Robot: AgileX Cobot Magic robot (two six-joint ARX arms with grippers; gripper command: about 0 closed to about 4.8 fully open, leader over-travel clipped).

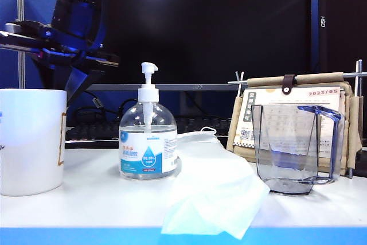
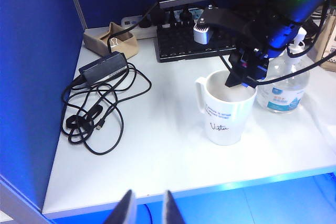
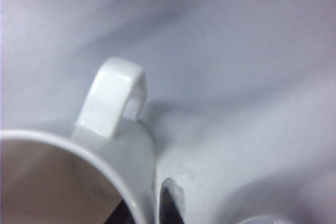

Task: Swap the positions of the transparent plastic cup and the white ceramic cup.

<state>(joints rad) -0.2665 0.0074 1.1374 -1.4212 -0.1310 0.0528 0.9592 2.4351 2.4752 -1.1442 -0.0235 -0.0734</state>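
The white ceramic cup stands on the table at the far left, handle pointing away from the pump bottle. My right gripper reaches across from above and straddles the cup's wall. One finger is inside the cup and the other outside. Whether they press the wall is unclear. In the left wrist view the right gripper sits at the cup's rim. The transparent plastic cup stands at the far right, untouched. My left gripper hovers slightly open over the table's front edge.
A pump bottle stands mid-table beside the white cup. A crumpled mask lies in front, between bottle and transparent cup. A desk calendar is behind the transparent cup. A charger with cables and a keyboard lie further back.
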